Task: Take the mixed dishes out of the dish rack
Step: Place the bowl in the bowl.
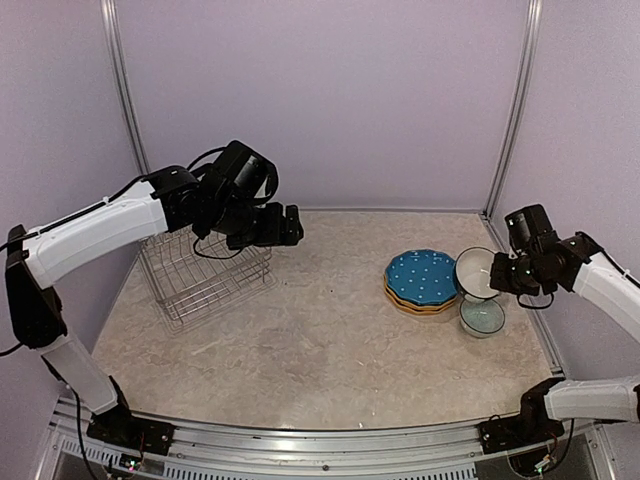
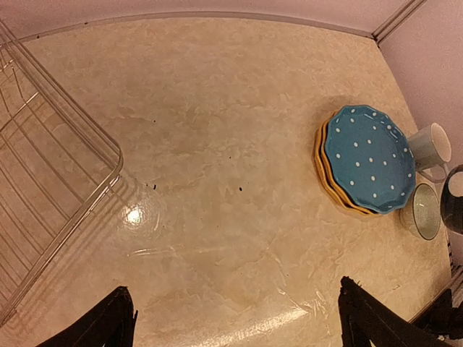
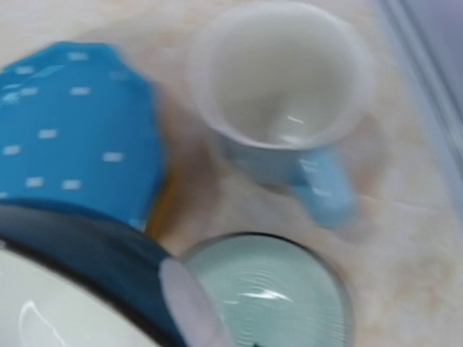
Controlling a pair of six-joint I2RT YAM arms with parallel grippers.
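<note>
right wrist: white bowl (image 3: pixel 65 249) against fingers (image 3: pixel 189 307)

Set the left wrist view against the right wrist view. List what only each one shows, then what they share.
Only the left wrist view: the rack at the left, the left arm's spread fingers along the bottom, and a wide stretch of bare table.

Only the right wrist view: a close view down into the empty mug.

Both: the blue plate, the mug, the dark-banded bowl, and the small bowl, all grouped close together.
</note>
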